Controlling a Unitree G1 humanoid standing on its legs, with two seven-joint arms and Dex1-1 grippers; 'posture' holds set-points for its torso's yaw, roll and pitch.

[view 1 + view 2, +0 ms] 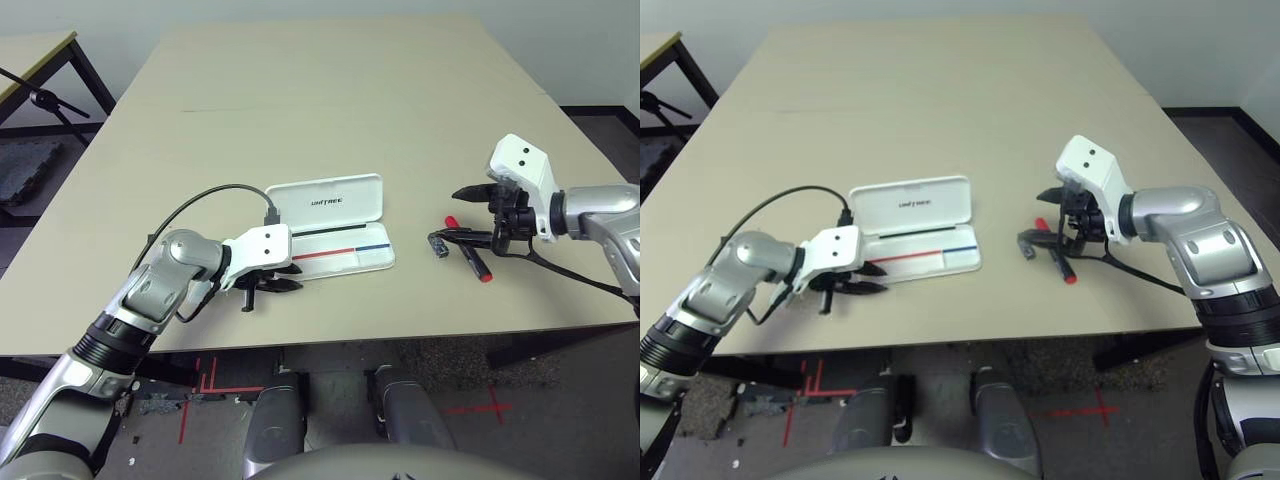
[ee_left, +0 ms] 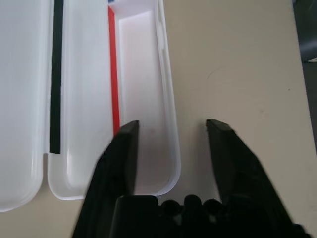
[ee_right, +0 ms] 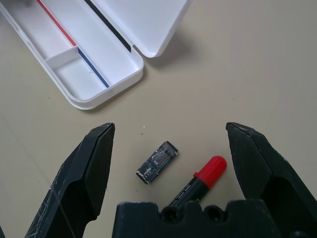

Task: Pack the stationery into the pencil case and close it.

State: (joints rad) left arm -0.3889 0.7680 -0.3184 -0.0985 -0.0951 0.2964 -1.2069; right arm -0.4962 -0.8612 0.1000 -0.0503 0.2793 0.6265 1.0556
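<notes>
Right wrist view: my right gripper (image 3: 171,148) is wide open, empty, above the dark grey block (image 3: 156,162) and red marker (image 3: 199,182); marker's long axis runs diagonally between my fingers. Open pencil case (image 1: 340,255) lies toward my left gripper (image 1: 272,288), parted over its near rim, gripping nothing.

The pencil case (image 1: 340,232) looks like smooth white hard plastic with a soft shine. The table (image 1: 330,90) has a matt beige top. The red marker (image 3: 198,183) seems glossy plastic, and the small dark block (image 3: 157,162) shines slightly.
</notes>
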